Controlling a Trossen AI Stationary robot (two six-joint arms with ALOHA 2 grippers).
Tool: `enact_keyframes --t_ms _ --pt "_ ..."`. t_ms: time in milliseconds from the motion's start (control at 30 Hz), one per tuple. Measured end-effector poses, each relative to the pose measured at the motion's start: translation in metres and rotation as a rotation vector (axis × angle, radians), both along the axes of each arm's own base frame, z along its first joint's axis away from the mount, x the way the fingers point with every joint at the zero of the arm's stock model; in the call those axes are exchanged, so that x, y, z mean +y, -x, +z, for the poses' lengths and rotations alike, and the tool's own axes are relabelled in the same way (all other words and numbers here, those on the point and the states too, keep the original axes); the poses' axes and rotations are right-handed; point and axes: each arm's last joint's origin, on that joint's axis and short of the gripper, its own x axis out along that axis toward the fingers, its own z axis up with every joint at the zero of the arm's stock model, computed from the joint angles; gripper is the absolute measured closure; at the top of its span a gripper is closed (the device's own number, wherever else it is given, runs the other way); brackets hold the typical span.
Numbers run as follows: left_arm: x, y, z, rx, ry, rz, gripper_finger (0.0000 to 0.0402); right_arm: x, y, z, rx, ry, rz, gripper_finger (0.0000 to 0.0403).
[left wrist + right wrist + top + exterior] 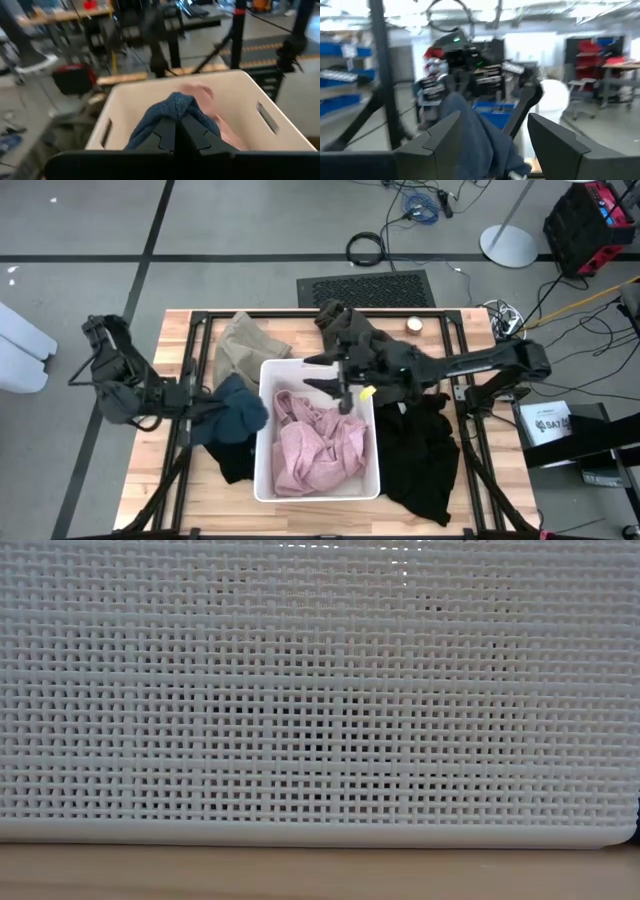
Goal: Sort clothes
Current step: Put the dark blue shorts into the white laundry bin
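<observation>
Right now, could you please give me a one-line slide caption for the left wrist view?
Left end effector shut on the teal-blue garment, facing the white bin with pink fabric inside.

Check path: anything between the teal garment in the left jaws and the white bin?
Nothing visible blocks it. The left gripper is shut on the teal garment, right beside the white bin. The pink garment already lies inside. The right gripper, jaws open, hovers over the bin's far end.

We see a wooden table [150,490] bearing a white bin [265,480], tan garment [240,345], black garments [425,455] and small round object [414,324].
</observation>
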Motion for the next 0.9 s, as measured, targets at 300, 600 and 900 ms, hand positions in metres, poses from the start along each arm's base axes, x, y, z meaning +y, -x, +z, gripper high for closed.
enact_keyframes --t_ms 300,600,900 --pt "0.003 -0.017 0.014 -0.109 0.008 0.101 0.0398 0.002 -0.057 -0.007 0.124 -0.009 0.002 0.0188" --pt "0.006 -0.025 0.011 -0.086 0.012 0.084 0.0398 0.024 -0.103 -0.005 0.231 0.101 0.038 0.0188" --pt "0.007 -0.029 0.008 -0.063 0.002 0.067 0.0398 0.039 -0.112 -0.002 0.239 0.152 0.063 0.0192"
